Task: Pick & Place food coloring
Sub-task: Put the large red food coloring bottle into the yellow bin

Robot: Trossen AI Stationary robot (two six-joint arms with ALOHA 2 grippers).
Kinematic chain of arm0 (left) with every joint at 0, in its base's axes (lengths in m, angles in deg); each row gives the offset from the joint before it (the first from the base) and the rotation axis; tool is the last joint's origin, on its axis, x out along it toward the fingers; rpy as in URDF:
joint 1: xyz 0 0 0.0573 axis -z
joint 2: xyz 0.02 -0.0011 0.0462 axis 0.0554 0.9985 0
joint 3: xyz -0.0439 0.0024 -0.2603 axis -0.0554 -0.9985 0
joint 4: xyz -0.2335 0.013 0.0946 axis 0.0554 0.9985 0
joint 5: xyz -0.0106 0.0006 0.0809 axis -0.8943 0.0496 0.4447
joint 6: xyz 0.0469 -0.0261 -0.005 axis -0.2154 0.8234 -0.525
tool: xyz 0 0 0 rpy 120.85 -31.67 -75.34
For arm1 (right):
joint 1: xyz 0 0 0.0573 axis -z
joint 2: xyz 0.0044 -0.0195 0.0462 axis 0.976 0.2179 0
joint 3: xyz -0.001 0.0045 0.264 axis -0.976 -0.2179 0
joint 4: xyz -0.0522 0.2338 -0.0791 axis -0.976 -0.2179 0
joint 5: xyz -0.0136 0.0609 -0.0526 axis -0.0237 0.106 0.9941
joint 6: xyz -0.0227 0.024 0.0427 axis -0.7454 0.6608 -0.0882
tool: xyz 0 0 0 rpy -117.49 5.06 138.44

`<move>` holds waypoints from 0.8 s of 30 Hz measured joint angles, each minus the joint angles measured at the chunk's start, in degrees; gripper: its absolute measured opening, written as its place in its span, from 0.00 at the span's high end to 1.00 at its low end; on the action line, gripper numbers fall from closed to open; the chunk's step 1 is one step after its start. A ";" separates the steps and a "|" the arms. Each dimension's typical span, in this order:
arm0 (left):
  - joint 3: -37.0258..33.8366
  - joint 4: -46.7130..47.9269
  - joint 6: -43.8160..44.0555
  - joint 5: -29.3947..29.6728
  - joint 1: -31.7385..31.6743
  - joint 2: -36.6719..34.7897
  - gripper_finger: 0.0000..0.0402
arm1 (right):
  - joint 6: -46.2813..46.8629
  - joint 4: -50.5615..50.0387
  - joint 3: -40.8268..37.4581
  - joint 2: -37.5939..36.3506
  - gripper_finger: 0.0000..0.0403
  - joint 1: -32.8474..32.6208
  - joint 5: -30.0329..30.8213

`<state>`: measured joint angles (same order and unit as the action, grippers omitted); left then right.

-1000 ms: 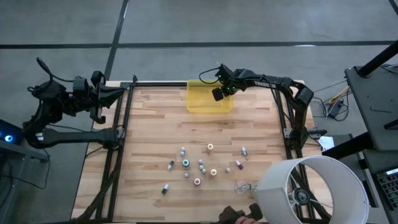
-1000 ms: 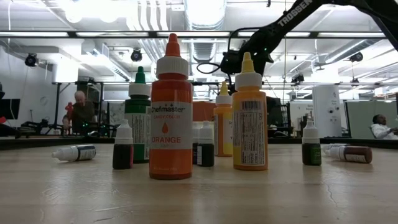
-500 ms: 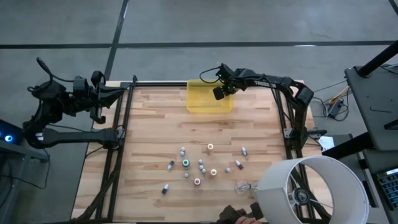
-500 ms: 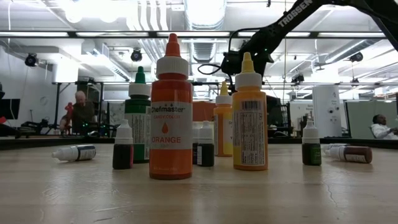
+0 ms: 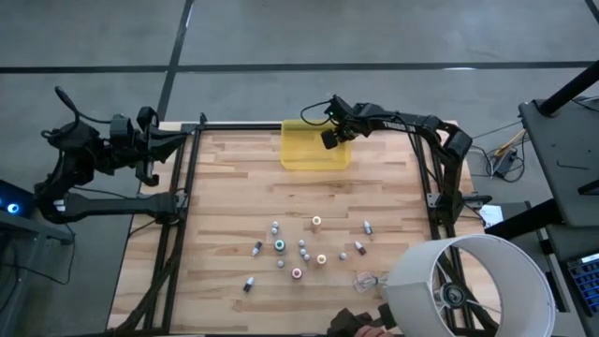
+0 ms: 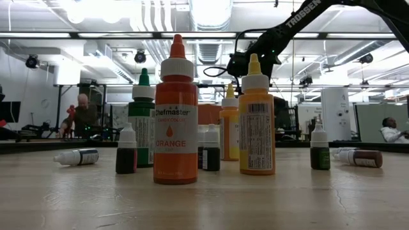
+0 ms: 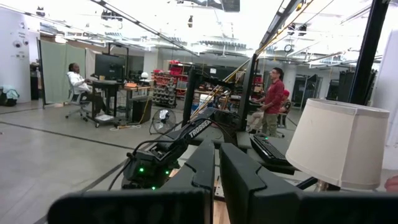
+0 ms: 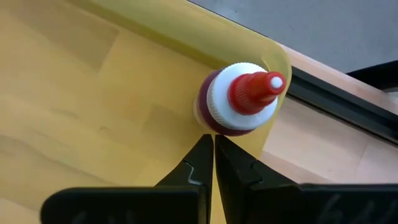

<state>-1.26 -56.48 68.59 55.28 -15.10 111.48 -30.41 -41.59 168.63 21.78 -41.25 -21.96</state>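
Observation:
A yellow tray (image 5: 314,154) lies at the table's far edge. A red-capped food coloring bottle (image 8: 239,99) stands upright in one of its corners. My right gripper (image 8: 213,138) hangs over the tray (image 8: 93,93), shut, its tips right beside the bottle's dark body. Several more food coloring bottles (image 5: 299,251) stand or lie on the near half of the table. The low view shows an orange one (image 6: 176,115), a yellow one (image 6: 257,121) and a green one (image 6: 142,121) upright. My left gripper (image 7: 216,149) waits shut, held level off the table's left edge (image 5: 154,142). My right gripper has its shut fingertips (image 8: 202,146) slanting down from above, next to the lower side of the red-capped bottle's body (image 8: 211,121). I cannot tell whether they touch it. Nothing is between the fingers. The bottle stands on the tray floor.
A white lampshade (image 5: 468,285) stands at the table's near right corner, with a clear plastic scrap (image 5: 367,279) beside it. A hand (image 5: 360,325) shows at the near edge. Bare wood lies between the tray and the bottles. People stand in the room beyond.

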 joint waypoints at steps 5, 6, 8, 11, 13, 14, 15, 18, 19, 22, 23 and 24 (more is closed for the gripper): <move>0.00 0.00 -0.02 -0.01 0.01 0.00 1.00 | -0.03 0.75 0.00 0.00 0.98 0.06 1.45; 0.00 -0.01 -0.01 0.00 0.00 0.00 1.00 | -0.03 0.96 0.00 0.00 0.98 0.10 1.45; 0.02 0.00 0.00 -0.01 0.02 0.00 1.00 | -0.01 1.33 0.00 0.00 0.98 0.11 1.47; 0.00 -0.02 -0.02 -0.01 0.00 0.00 1.00 | -0.01 1.52 0.00 0.00 0.98 0.11 1.47; 0.01 -0.01 -0.02 -0.01 0.02 0.00 1.00 | -0.03 1.55 0.00 0.00 0.98 0.11 1.45; 0.01 -0.02 -0.02 0.00 0.01 0.00 1.00 | -0.03 1.55 0.00 0.00 0.98 0.11 1.45; 0.00 -0.01 0.00 0.00 0.01 0.00 1.00 | -0.01 1.55 0.00 0.00 0.98 0.11 1.45; 0.01 -0.01 -0.02 0.01 0.02 0.00 1.00 | 0.01 1.74 0.00 0.00 0.98 0.11 1.52; 0.01 0.00 -0.02 0.00 0.00 0.00 1.00 | -0.01 1.84 0.00 0.00 0.98 0.13 1.57; 0.00 0.00 -0.01 -0.01 0.00 0.00 1.00 | 0.02 1.88 0.00 0.00 0.98 0.24 1.71; 0.00 -0.01 -0.02 0.01 0.00 0.00 1.00 | 0.02 1.90 0.00 0.00 0.98 0.24 1.72; 0.01 0.00 0.00 0.01 0.00 0.00 1.00 | 0.02 1.90 0.00 0.00 0.98 0.24 1.74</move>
<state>-1.25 -56.48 68.58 55.28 -15.10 111.48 -30.40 -39.70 168.63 21.78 -41.01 -20.23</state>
